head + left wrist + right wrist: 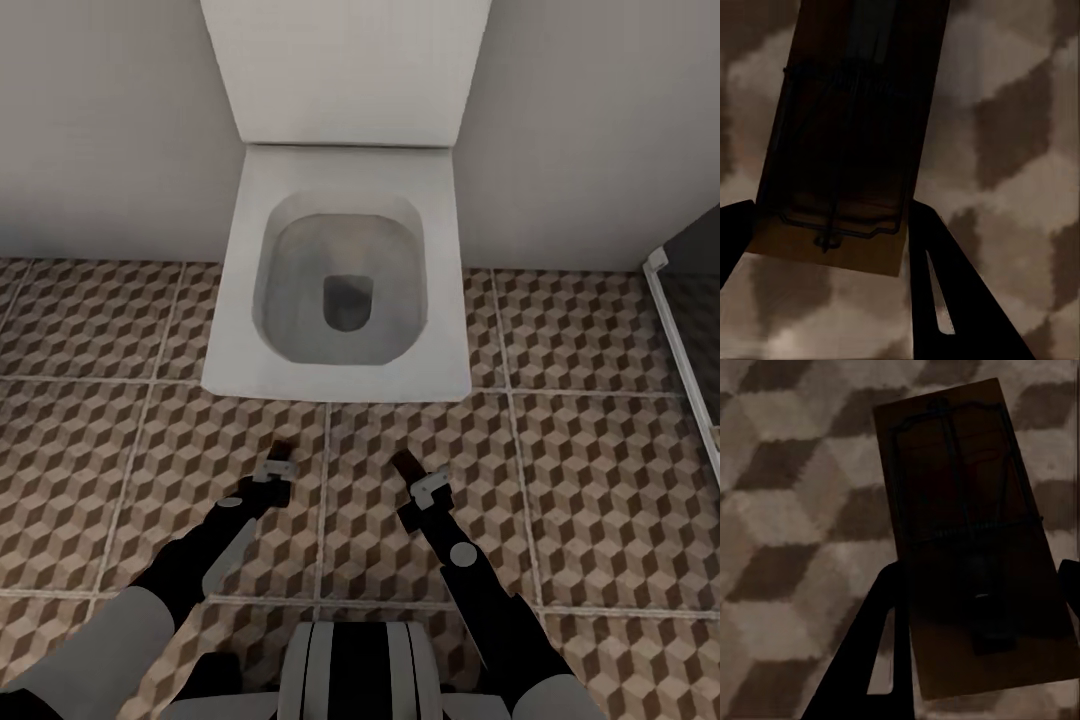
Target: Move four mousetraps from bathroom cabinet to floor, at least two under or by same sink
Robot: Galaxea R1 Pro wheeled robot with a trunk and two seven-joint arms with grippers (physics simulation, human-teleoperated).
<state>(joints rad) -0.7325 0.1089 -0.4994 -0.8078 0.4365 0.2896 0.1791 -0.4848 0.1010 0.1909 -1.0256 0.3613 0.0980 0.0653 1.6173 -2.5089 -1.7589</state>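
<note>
Left gripper (279,458) clamped on a mousetrap (844,142), board pinched between the two dark fingers (945,292), wire frame visible on its face in the left wrist view. Right gripper (412,472) likewise clenched on a second mousetrap (971,532), fingers (874,660) at either long edge of the board. In the head view both traps show only as small brown ends poking past the fingertips; both held above the bathroom floor (600,480), whether touching the tiles cannot be told. Arms extend forward side by side, grippers near each other, apart. Straight ahead, just beyond the grippers, a white toilet (340,290) with open bowl and raised lid against the pale wall (100,120). At far right a white frame edge (680,330) with a dark panel behind. Robot trunk (350,670) at bottom centre.
</note>
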